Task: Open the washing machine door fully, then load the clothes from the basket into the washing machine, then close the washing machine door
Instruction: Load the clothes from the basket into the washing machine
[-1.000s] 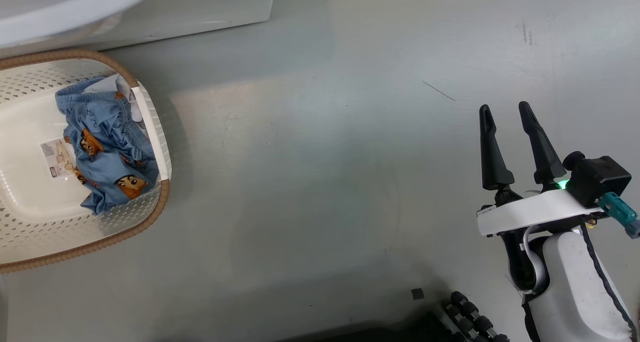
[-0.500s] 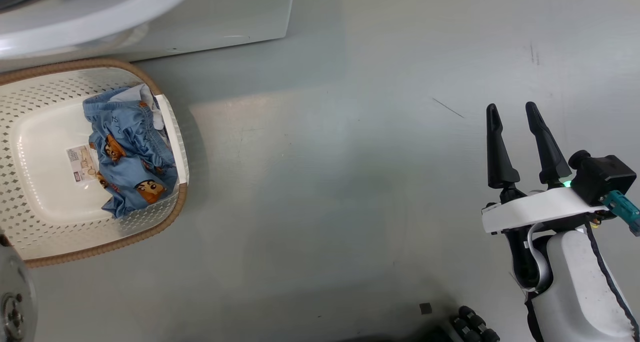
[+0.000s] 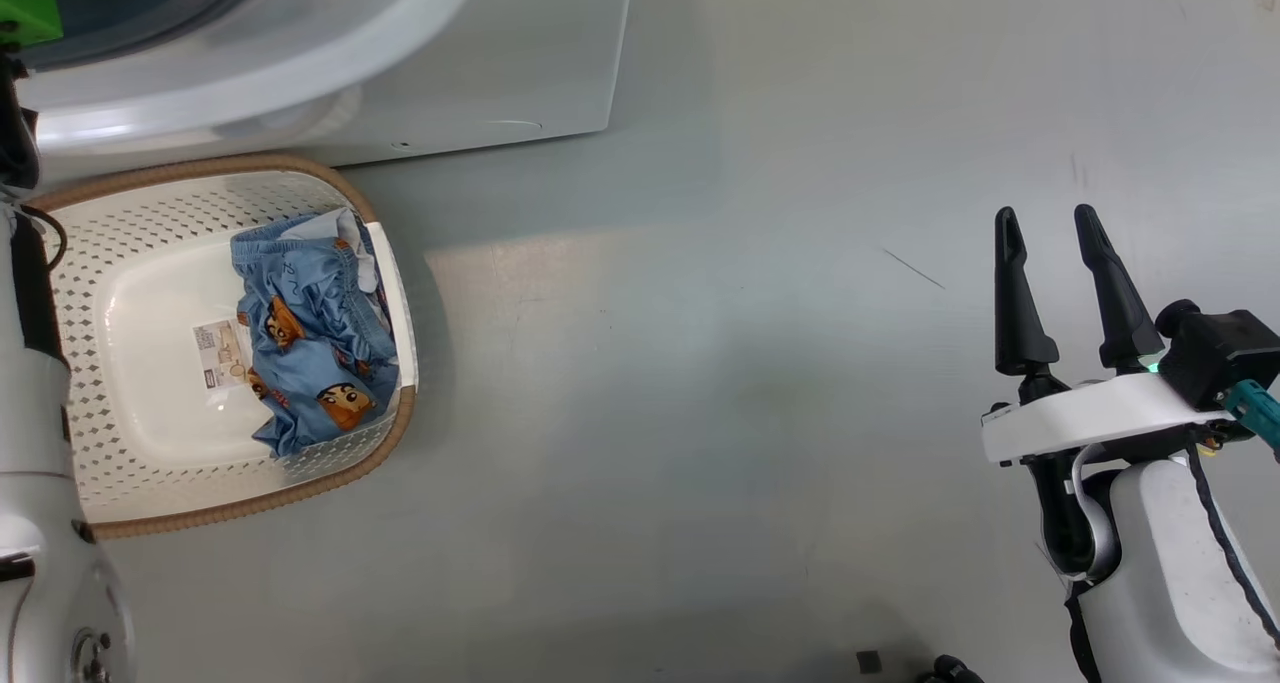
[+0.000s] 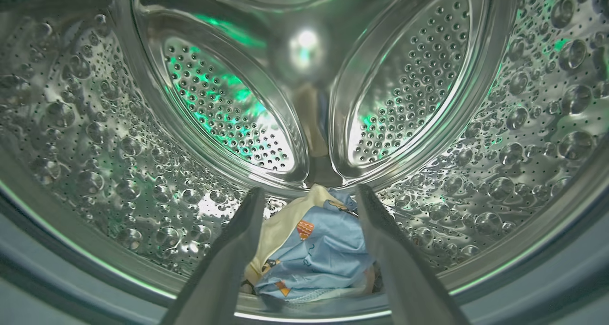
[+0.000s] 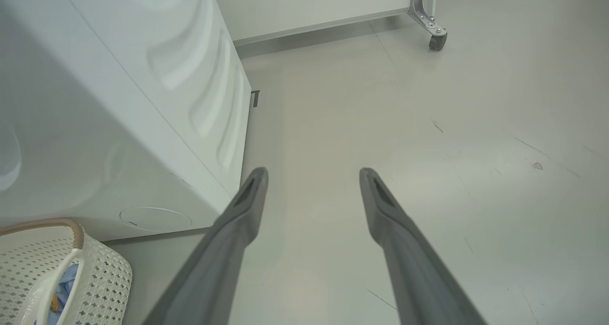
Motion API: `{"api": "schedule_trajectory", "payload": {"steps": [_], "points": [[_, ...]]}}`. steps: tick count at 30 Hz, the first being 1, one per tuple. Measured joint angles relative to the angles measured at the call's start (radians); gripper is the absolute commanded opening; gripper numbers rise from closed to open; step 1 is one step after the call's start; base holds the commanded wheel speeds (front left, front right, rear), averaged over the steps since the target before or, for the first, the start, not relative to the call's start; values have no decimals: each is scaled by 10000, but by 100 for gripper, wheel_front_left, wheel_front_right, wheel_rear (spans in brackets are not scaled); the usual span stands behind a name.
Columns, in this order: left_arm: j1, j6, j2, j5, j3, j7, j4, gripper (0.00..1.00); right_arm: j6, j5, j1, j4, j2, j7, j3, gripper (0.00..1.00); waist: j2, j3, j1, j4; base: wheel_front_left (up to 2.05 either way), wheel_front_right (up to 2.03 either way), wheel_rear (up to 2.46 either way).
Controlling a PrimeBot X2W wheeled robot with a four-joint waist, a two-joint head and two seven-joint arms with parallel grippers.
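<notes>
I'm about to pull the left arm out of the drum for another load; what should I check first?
1. Left gripper open, nothing pinched: ok.
2. Clothes lying inside the drum, past its lip: ok.
3. Basket emptied: not ok, a blue garment lies in it.
4. Right gripper open, empty, above the floor: ok.
5. Door swung fully open: cannot tell.

The place looks like a laundry corner set up in a lab or test space. A white washing machine (image 3: 480, 73) stands on a bare, smooth grey floor (image 3: 700, 413) with a basket (image 3: 90, 293) just beside it. A plain white panel (image 5: 309, 6) on a metal caster (image 5: 437, 40) stands behind.
</notes>
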Motion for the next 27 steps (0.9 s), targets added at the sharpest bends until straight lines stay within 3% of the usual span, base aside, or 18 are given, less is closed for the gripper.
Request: {"api": "schedule_trajectory", "payload": {"steps": [14, 27], "points": [[1364, -104, -65, -161, 487, -15, -750, 100, 0, -144, 96, 19, -35, 0, -25, 100, 0, -993, 0, 247, 0, 0, 0], [3126, -203, -458, -173, 589, -13, -1613, 100, 0, -393, 359, 224, -171, 2, -17, 100, 0, -1840, -1, 399, 0, 0, 0]]}}
